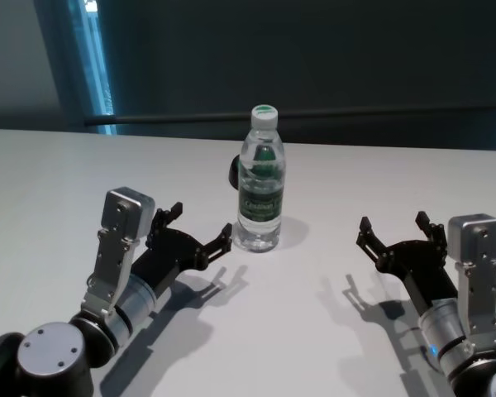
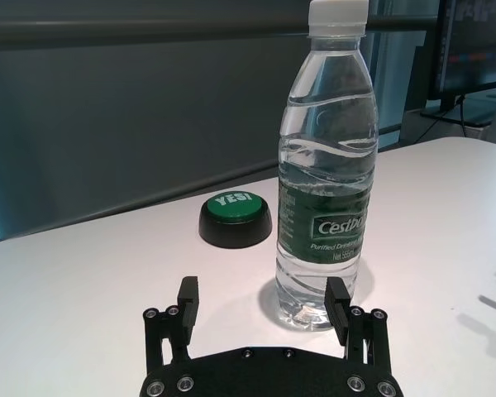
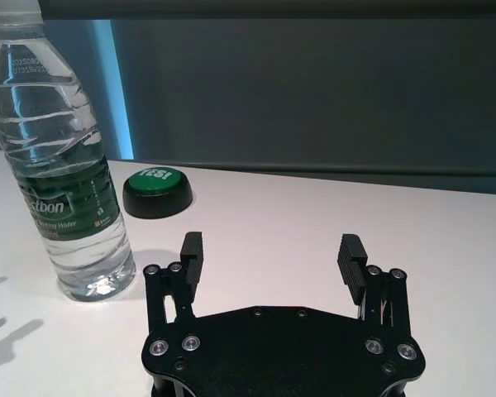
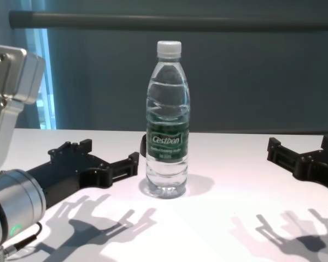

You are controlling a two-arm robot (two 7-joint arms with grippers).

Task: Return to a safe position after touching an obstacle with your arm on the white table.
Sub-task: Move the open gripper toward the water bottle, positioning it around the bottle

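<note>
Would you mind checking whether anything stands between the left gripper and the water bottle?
Nothing visible does. The left gripper, jaws open, sits right beside the water bottle on the white table; the green button lies behind the bottle.

upright bottle [image 1: 259, 182] just beside the left gripper [image 1: 200, 230] — bare desk [image 1: 331, 331] between it and the right gripper [image 1: 397, 231].

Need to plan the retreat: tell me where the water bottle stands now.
In the head view the water bottle stands upright mid-table on the white table, just beside the open left tool, with the green button behind it.
</note>
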